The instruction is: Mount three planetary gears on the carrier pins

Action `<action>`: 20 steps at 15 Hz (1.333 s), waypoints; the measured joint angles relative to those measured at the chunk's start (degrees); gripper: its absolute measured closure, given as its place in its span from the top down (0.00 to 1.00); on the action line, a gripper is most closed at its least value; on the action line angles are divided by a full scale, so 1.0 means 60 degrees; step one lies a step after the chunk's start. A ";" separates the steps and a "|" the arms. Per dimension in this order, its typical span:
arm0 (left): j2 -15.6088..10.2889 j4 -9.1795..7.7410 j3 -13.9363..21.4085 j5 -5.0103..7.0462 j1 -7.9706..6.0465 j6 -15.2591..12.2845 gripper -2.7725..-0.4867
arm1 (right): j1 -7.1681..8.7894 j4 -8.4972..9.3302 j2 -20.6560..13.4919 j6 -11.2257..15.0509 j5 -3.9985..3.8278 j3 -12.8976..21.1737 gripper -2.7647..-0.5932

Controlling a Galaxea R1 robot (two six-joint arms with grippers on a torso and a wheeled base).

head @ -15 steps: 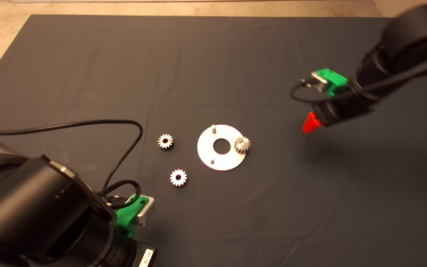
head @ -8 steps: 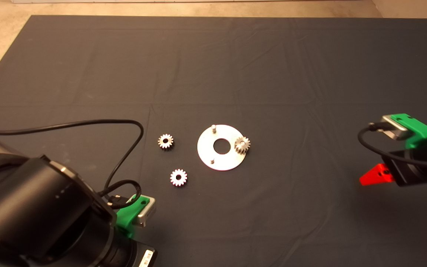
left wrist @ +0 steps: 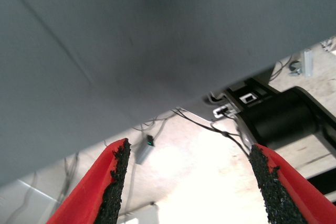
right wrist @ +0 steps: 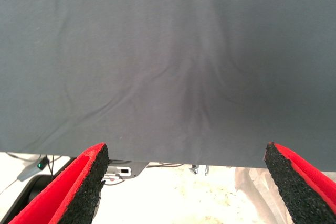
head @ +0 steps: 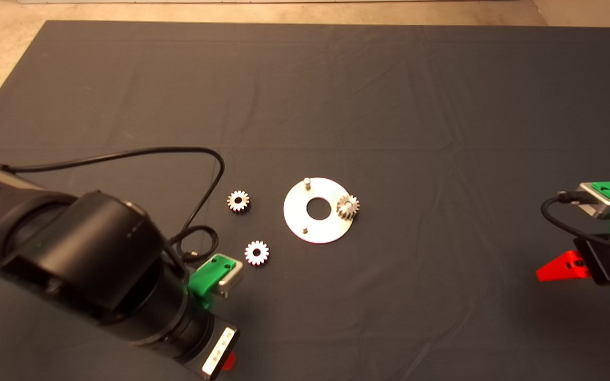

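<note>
A shiny metal disc (head: 318,228) with a central hole lies mid-mat in the head view. One planetary gear (head: 347,206) sits on its right pin. Two carrier pins stand bare, one at the far side (head: 307,182) and one at the near side (head: 304,230). Two loose gears lie on the mat left of the disc, one farther (head: 238,200) and one nearer (head: 256,252). My left gripper (left wrist: 186,182) is open and empty at the lower left, near the mat's front edge. My right gripper (right wrist: 186,182) is open and empty at the right edge.
The dark mat (head: 337,95) has wrinkles. A black cable (head: 141,154) loops from the left arm over the mat, close to the farther loose gear. The wrist views show the mat's edge, floor and cables below.
My right arm has drawn back from above the bare mat right of the disc to the lower right edge. My left arm has shifted right and up, toward the nearer loose gear. The gears and disc have not moved.
</note>
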 joint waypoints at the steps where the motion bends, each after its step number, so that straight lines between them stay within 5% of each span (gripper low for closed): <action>1: 0.0130 0.0127 -0.0385 0.0002 -0.0026 0.0664 0.49 | -0.0002 0.0000 0.0017 0.0000 0.0018 0.0004 0.74; 3: 0.0434 0.0464 -0.1032 -0.0006 -0.0140 0.1472 0.49 | -0.0002 0.0000 0.0014 0.0002 0.0006 0.0008 0.74; 8: 0.0855 0.1446 -0.1706 -0.0008 -0.0152 0.2349 0.49 | -0.0002 0.0000 0.0045 0.0000 0.0014 0.0010 0.74; 13: 0.1000 0.2722 -0.1677 -0.0008 -0.0152 0.2597 0.49 | -0.0002 0.0004 0.0041 0.0000 0.0010 0.0010 0.74; 20: 0.0790 0.3771 -0.1157 -0.0008 -0.0148 0.2574 0.49 | -0.0002 0.0004 0.0012 0.0000 0.0008 0.0010 0.74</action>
